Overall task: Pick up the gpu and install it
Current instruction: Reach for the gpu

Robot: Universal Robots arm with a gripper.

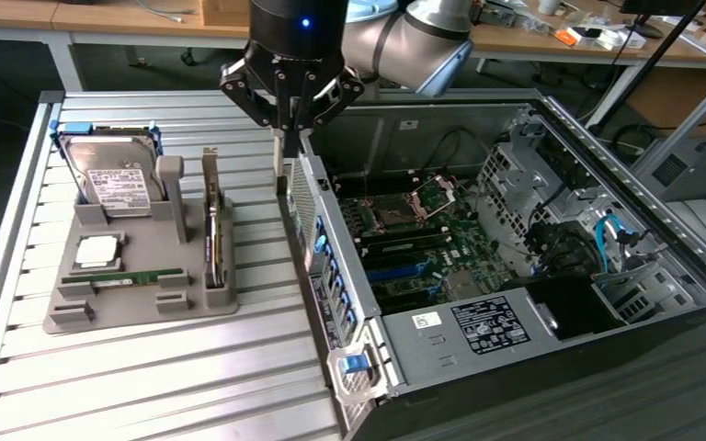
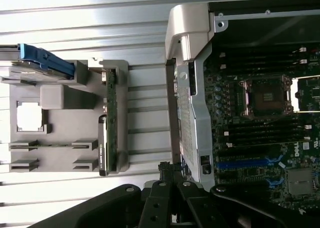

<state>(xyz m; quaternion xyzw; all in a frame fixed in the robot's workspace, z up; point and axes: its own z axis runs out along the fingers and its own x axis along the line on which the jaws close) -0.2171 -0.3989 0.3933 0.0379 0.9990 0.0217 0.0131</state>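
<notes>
The gpu (image 1: 213, 230) is a thin dark card with a tan face. It stands on edge in a slot at the right side of the grey holder (image 1: 144, 310) on the slatted table. In the wrist view the gpu (image 2: 111, 123) runs along the edge of the holder (image 2: 65, 107). My gripper (image 1: 286, 158) hangs over the gap between the holder and the open computer case (image 1: 513, 230), close to the case's near wall. It is to the right of the gpu in the exterior view and apart from it. The fingers (image 2: 167, 169) are shut together with nothing between them.
The holder also carries a silver hard drive (image 1: 114, 179) with a blue bracket, a square processor chip (image 1: 98, 250) and a green memory stick (image 1: 139, 276). The case lies open with its motherboard (image 1: 415, 239) and blue slots (image 2: 245, 164) exposed. Cables and drive cages fill its right side.
</notes>
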